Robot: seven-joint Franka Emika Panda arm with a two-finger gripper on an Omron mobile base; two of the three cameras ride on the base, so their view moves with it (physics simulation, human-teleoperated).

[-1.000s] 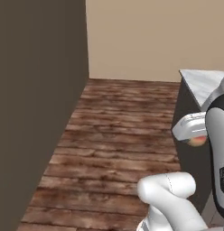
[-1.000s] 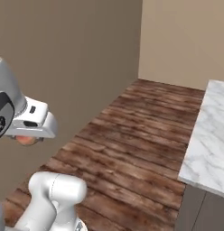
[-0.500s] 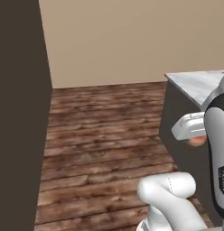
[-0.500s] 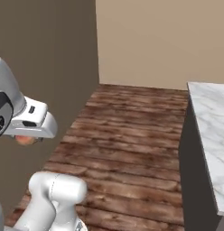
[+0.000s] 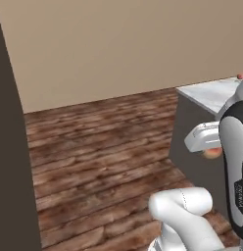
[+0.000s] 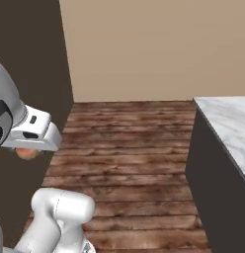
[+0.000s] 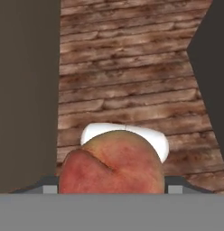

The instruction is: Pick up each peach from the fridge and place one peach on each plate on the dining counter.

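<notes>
Holding peach point(image 7: 111, 162) in jaws | dining counter point(image 6: 228, 123) right | dark wall point(image 6: 25, 64) left

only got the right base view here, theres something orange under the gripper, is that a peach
observer: yes. The hand view shows a reddish-orange peach held in the gripper.
operator: is it over the counter yet
observer: no. In the hand view, wooden floor lies beyond the peach, not marble.
operator: anything on the counter top
observer: the left base view shows a small reddish thing at the far end of the dining counter, too small to identify.
</notes>
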